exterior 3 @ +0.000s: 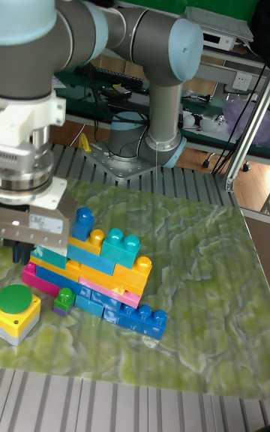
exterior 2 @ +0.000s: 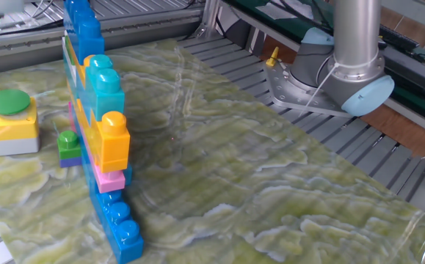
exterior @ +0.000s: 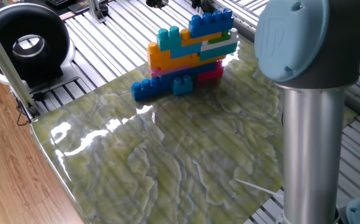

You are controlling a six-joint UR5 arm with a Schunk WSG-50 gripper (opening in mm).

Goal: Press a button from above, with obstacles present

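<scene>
Tall fixed view showed us the gripper (exterior 3: 16,250) hanging above the counter (exterior 3: 187,289), in front of the brick wall (exterior 3: 94,271). Beside that wall sat the green button (exterior 3: 16,301) on its yellow box, then a small green brick (exterior 3: 64,298). The fingers were nearly closed.

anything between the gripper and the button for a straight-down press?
Nothing visible. The gripper hangs above and slightly behind the green button, open air between them. The brick wall stands beside the button, toward the arm's base, and a small green-and-purple brick sits between wall and button, off the vertical path.
</scene>
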